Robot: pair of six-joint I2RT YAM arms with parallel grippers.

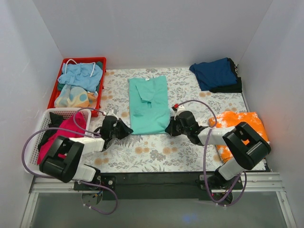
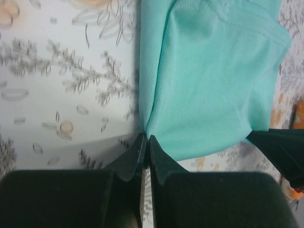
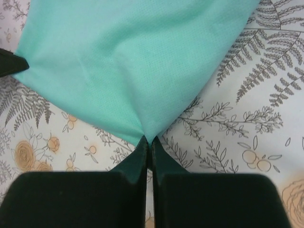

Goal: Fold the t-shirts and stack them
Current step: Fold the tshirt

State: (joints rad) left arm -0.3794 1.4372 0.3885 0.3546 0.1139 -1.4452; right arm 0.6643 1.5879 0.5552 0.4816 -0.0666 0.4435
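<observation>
A teal-green t-shirt (image 1: 148,104) lies folded lengthwise in the middle of the floral table cloth, sleeves turned in. My left gripper (image 1: 127,129) is shut on its near left bottom corner (image 2: 148,134). My right gripper (image 1: 168,128) is shut on its near right bottom corner (image 3: 151,137). Both corners are pinched at the fingertips and the hem between them is pulled taut. A navy blue t-shirt (image 1: 214,73) lies folded at the back right. An orange-and-white mottled shirt (image 1: 242,128) lies at the right, partly under my right arm. A magenta shirt (image 1: 61,135) sits in the white basket.
A red crate (image 1: 102,85) at the back left holds light blue and pastel clothes. A white basket (image 1: 45,118) stands at the near left, with purple cables across it. White walls close in the table on three sides. A black bar runs along the near edge.
</observation>
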